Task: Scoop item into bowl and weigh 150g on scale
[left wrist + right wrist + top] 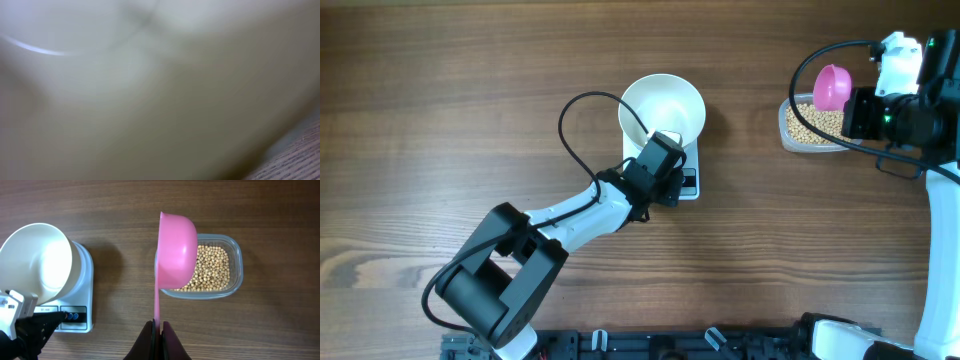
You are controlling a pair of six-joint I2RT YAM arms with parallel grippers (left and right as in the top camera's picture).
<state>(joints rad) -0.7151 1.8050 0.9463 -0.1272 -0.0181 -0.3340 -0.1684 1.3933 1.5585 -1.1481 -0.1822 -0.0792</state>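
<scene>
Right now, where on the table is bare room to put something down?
Bare wood: between scale and bean container, and the table left of the bowl. Crowded: the left hand at the scale; the right hand with the pink scoop at the container.

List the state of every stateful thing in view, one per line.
bowl: empty, sitting on scale
scale: under bowl, display unreadable
beans: in clear container
scoop: held on edge above container
right gripper: jaws shut on scoop handle
left gripper: jaws shut, at scale's buttons
</scene>
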